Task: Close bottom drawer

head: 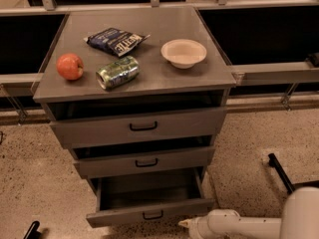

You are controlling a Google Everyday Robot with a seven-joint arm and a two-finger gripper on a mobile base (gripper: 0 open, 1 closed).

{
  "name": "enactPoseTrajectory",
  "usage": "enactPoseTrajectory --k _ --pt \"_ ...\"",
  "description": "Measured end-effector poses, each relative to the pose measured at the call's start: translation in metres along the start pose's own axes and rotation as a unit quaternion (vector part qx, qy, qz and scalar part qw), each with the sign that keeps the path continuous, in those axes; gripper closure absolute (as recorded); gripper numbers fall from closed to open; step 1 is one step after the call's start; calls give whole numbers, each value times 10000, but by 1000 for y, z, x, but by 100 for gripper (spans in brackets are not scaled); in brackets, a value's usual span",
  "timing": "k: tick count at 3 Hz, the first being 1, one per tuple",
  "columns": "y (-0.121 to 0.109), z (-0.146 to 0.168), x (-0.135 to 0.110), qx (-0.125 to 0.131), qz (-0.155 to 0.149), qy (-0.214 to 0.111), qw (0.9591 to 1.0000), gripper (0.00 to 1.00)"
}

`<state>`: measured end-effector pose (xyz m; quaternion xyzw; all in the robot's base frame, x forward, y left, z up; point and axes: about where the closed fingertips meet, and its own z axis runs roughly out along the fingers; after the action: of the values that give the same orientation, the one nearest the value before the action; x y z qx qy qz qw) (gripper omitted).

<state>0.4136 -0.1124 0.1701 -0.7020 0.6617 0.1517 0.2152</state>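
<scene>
The grey metal cabinet (134,78) has three drawers with black loop handles. The bottom drawer (149,214) is pulled out farthest, and its deep plain tray (147,188) shows empty. The two drawers above stand slightly ajar. My white arm reaches in from the bottom right. My gripper (185,224) is low by the floor, just below and to the left of the bottom drawer's front right corner. It is close to the drawer front, and I cannot tell whether it touches.
On the cabinet top lie a red apple (70,66), a green can on its side (117,72), a dark chip bag (116,41) and a white bowl (183,53). A black bar (280,172) lies on the speckled floor at the right. Dark shelving runs behind.
</scene>
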Motion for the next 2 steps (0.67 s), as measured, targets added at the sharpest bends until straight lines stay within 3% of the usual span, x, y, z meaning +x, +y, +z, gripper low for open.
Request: enactPoseTrajectory --k 1,2 --pt "-28 -2 11 221 28 -490 9986 71" --pt "-45 -2 16 302 -83 -597 9977 94"
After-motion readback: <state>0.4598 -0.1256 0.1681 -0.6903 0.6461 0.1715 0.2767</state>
